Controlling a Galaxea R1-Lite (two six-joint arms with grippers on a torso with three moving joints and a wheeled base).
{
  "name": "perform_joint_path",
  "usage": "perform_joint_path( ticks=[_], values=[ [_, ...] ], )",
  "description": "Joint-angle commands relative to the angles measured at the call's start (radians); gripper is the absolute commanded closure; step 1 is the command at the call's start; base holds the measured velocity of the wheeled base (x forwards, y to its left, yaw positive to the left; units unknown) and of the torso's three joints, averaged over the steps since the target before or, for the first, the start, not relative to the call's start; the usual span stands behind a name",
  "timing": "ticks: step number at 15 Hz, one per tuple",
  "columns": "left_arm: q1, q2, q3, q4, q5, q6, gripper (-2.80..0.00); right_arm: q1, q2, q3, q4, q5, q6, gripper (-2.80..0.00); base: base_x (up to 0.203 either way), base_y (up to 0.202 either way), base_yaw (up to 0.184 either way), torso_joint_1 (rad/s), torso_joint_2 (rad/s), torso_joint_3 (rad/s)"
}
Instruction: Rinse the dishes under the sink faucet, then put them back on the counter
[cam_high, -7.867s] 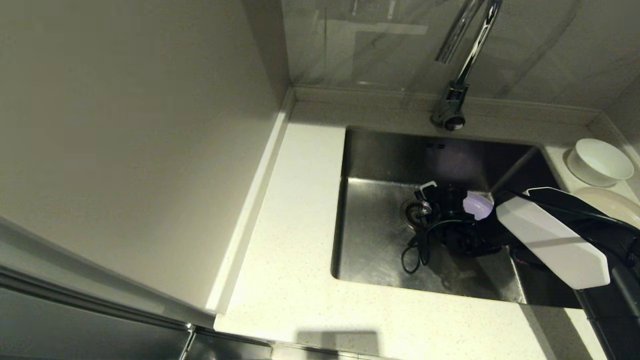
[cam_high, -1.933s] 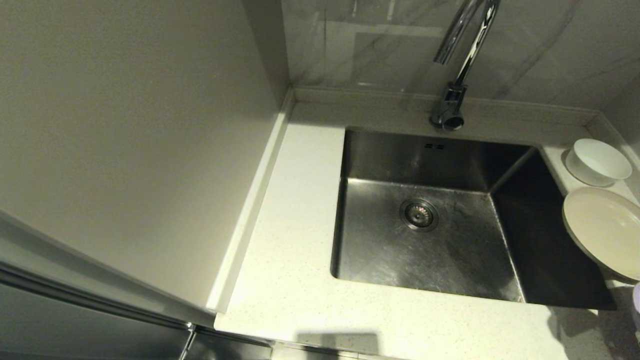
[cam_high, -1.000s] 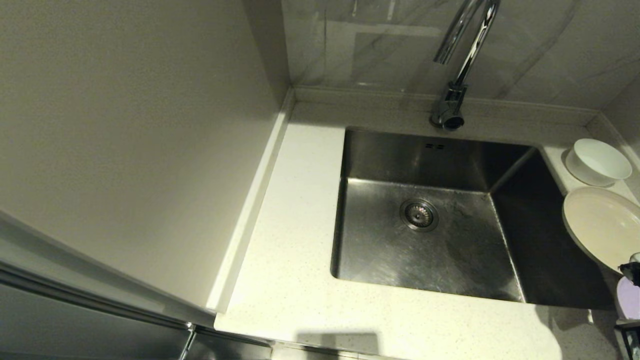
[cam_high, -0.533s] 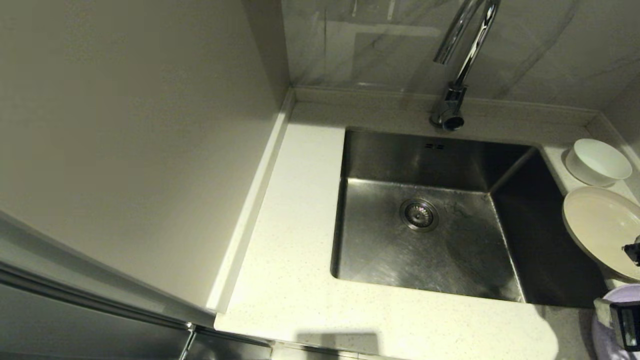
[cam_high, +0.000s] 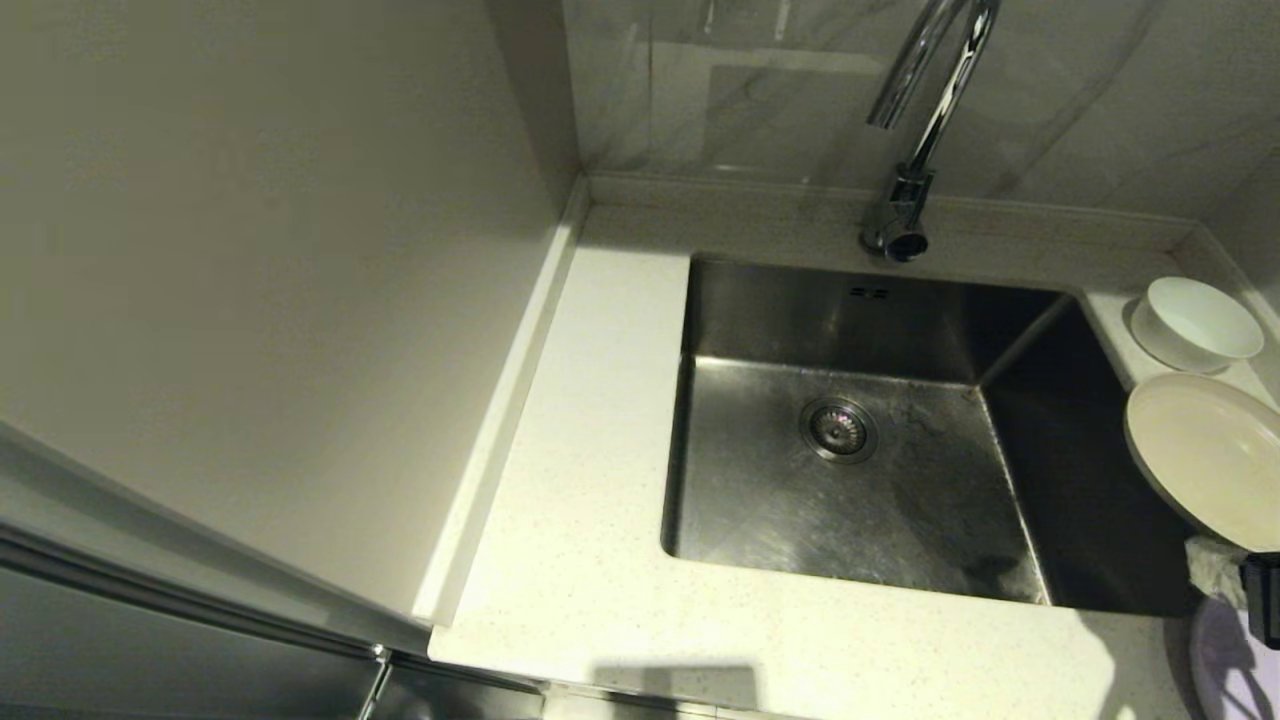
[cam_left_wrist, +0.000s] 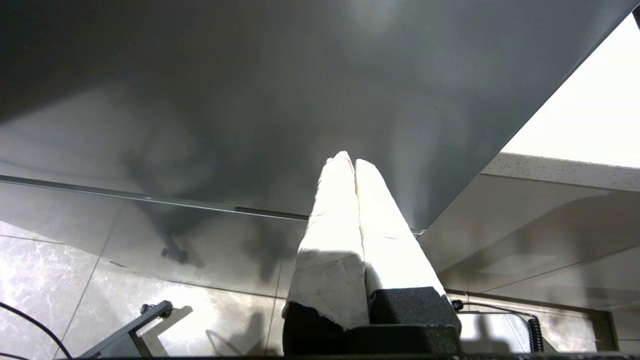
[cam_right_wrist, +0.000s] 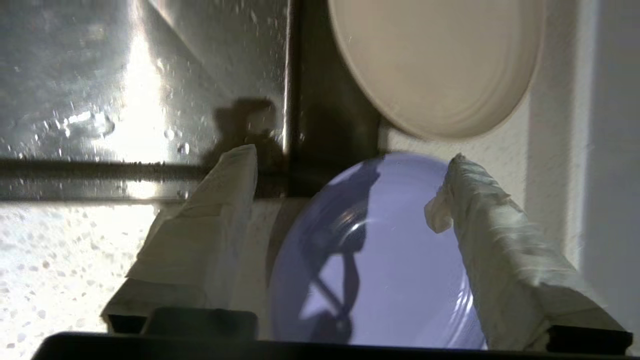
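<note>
Lavender plate (cam_right_wrist: 380, 260) beneath open end effector (cam_right_wrist: 345, 200)

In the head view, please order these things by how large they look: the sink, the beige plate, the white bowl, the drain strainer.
1. Sink
2. Beige plate, partly cut by the picture edge
3. White bowl
4. Drain strainer

Plate and bowl lie at similar distances, so this order seems reliable.

No text, label, brand, number or sign can be read on anything in view.
</note>
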Motion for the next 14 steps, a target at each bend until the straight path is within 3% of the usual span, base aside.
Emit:
perform_joint_path(
  ticks=[1,8,11,12,14],
  values=[
    [0.000,-0.003,0.000,-0.001,0.001,0.000,0.00,0.001,-0.022,-0.054,-0.001,-0.002,-0.009,-2.80,0.000,0.000,0.000,0.000,0.00,0.000],
    [0.000,-0.003,0.000,-0.001,0.001,0.000,0.00,0.002,-0.007,-0.392,-0.001,-0.004,-0.042,-2.80,0.000,0.000,0.000,0.000,0.00,0.000],
    [-0.001,-0.003,0.000,-0.001,0.001,0.000,0.00,0.008,-0.060,-0.457,0.000,-0.062,-0.121,-2.80,0.000,0.000,0.000,0.000,0.00,0.000],
    [-0.001,-0.003,0.000,-0.001,0.001,0.000,0.00,0.025,-0.082,-0.450,0.003,-0.098,-0.139,0.00,0.000,0.000,0.000,0.000,0.00,0.000],
    [0.000,-0.003,0.000,-0.001,0.001,0.000,0.00,0.056,-0.132,-0.421,0.007,-0.173,-0.187,0.00,0.000,0.000,0.000,0.000,0.00,0.000]
  ],
)
